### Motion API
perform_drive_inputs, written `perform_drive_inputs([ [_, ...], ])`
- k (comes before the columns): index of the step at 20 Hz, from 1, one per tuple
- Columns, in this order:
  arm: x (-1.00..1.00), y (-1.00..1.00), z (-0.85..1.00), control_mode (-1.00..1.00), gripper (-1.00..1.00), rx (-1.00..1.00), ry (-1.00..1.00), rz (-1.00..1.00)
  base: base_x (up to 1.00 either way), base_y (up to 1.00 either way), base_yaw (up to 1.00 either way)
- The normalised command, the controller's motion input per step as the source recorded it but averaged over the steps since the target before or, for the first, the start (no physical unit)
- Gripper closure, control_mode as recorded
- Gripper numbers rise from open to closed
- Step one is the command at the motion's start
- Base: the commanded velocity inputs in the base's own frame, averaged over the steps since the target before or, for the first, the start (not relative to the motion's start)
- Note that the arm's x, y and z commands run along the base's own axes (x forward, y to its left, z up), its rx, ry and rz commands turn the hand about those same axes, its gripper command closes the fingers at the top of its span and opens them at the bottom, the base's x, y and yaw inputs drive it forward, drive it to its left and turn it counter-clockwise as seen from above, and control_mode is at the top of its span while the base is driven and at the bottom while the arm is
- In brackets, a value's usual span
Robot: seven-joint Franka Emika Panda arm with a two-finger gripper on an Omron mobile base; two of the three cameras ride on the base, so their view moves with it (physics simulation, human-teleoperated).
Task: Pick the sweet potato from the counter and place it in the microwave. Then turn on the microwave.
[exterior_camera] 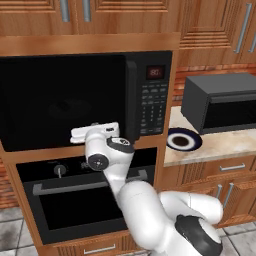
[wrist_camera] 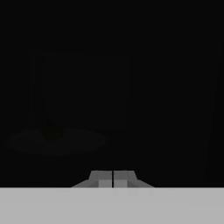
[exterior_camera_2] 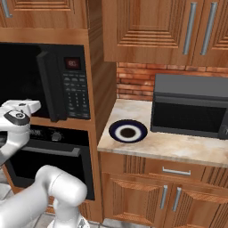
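Observation:
The black microwave [exterior_camera: 65, 100] fills the wall niche, with its keypad [exterior_camera: 154, 107] and red display to the right. Its wide dark door stands swung in over the opening, and its right edge sits a little proud of the keypad panel. My gripper [exterior_camera: 95, 129] is at the lower middle of that door, pointing straight into it; its white hand [exterior_camera_2: 20, 109] shows from the side. In the hand view the fingertips [wrist_camera: 105, 179] are pressed together, shut on nothing. Through the dark glass a dim round turntable carries a faint dark lump, the sweet potato [wrist_camera: 51, 131].
Below the microwave is a black oven [exterior_camera: 85, 200] with knobs and a bar handle. To the right, the beige counter [exterior_camera: 225, 145] holds a blue-rimmed plate [exterior_camera: 183, 140] and a dark grey box appliance [exterior_camera: 222, 102]. Wooden cabinets hang above.

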Motion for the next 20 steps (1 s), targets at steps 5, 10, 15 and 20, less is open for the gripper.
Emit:
perform_drive_inputs([
  [5,0.19,0.0,0.06,-1.0,1.0,0.0,0.01,0.08,0.0,0.0,0.0],
  [10,0.18,-0.01,0.05,-1.0,1.0,0.0,0.01,0.08,0.0,0.0,0.0],
  [15,0.17,0.0,0.04,-1.0,1.0,0.0,0.02,0.08,0.0,0.0,0.0],
  [20,0.03,0.0,0.1,-1.0,1.0,0.0,0.01,0.07,0.0,0.0,0.0],
])
